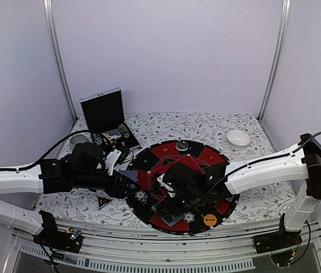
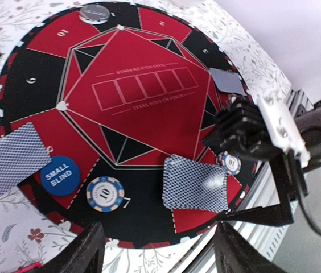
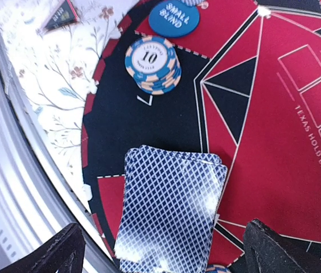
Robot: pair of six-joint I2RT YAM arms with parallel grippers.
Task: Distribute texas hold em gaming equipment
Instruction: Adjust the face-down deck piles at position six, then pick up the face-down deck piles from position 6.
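While the right pincer [image 3: 163, 239] gapes, cards [image 3: 172, 205] lie below.

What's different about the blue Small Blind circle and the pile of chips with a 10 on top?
The Small Blind button is plain blue with white words; the chip stack has striped blue-and-cream edges and a number. The button is one flat disc; the chip stack is several chips piled up. Both are round and lie side by side on the mat.
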